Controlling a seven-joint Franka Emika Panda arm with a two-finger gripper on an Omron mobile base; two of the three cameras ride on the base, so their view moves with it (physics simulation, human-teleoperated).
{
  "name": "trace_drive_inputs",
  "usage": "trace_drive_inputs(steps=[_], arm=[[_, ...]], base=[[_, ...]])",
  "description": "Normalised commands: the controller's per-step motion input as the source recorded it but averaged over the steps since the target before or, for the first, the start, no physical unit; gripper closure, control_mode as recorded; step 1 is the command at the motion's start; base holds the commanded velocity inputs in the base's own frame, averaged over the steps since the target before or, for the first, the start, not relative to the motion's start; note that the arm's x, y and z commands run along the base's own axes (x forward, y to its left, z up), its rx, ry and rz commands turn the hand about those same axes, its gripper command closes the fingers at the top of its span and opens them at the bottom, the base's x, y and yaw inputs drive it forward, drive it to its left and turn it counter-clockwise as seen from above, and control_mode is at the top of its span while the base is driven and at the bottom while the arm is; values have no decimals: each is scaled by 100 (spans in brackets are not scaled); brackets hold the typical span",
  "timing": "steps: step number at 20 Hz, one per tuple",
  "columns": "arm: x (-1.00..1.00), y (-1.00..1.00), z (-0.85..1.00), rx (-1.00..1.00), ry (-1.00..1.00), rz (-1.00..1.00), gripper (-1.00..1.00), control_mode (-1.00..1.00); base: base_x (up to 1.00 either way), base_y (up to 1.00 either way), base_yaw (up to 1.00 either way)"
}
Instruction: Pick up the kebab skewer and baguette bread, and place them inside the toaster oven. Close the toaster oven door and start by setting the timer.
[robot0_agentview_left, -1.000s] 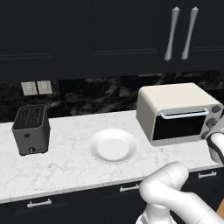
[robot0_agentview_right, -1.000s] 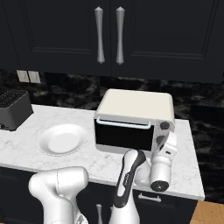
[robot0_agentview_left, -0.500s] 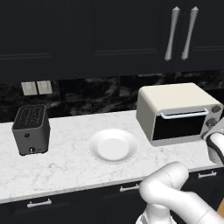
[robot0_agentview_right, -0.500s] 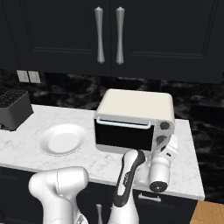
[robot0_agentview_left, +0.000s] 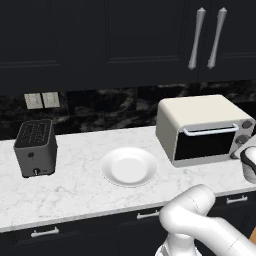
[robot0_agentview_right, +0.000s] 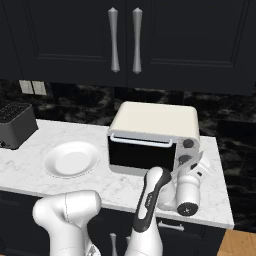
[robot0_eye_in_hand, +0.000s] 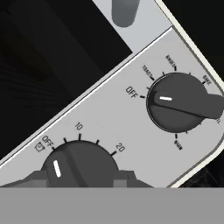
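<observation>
The two small dark finger tips sit on either flank of the lower dark round timer knob, which bears a white pointer mark near its OFF label; the jaws appear closed against that knob, though the contact faces are cut off at the lower edge of the hand view. At two o'clock from it on the same pale grey control panel is a second dark round mode knob, well clear of the fingers. In the right base view the gripper presses at the right-hand controls of the large cream-white boxy toaster oven, whose dark glass toaster oven door with silver bar handle stands shut. The white arm rises from six o'clock, elbow low, wrist pitched up towards the panel. Bare white marble counter remains to the right of the hand. At nine o'clock of the oven lies a round white plate, and farther left a dark grey slot toaster.
</observation>
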Motion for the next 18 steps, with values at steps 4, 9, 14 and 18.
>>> trace_drive_inputs(steps=[4,9,14,18], arm=[[0,1,0,16,0,0,100,-100],[0,6,0,15,0,0,100,-100],[1,0,3,15,2,0,100,-100],[0,0,0,16,2,0,100,-100]], base=[[0,0,0],[0,0,0],[0,0,0],[0,0,0]])
